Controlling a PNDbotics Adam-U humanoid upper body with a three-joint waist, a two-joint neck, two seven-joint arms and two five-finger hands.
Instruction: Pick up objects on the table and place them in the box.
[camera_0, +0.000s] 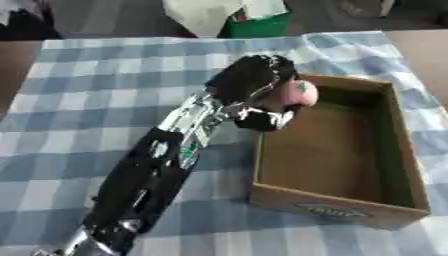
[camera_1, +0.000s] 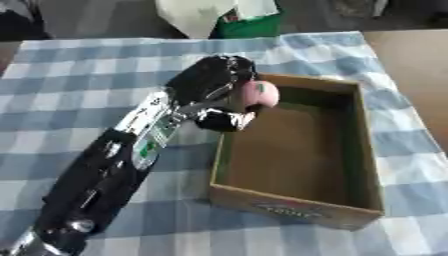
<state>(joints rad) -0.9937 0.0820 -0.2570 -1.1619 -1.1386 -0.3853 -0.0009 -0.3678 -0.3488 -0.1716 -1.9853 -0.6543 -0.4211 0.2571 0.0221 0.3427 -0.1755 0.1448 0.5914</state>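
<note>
soft, even daylight; mild overall blur, faint shadows

A blue-and-white checked cloth (camera_0: 96, 85) is covering the brown desk (camera_0: 424, 47); a green container (camera_0: 255, 25) is standing beyond its far edge on grey flooring (camera_0: 105, 17).

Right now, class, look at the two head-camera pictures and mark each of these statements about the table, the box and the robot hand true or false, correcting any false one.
1. The left robot hand holds a pink round object. True.
2. The pink object lies on the floor of the box. False: it is in the hand, over the far-left corner of the cardboard box.
3. The box shows nothing inside it. True.
4. The tablecloth is plain red. False: it is blue and white check.
5. Both robot hands are in view. False: only the left one shows.
</note>
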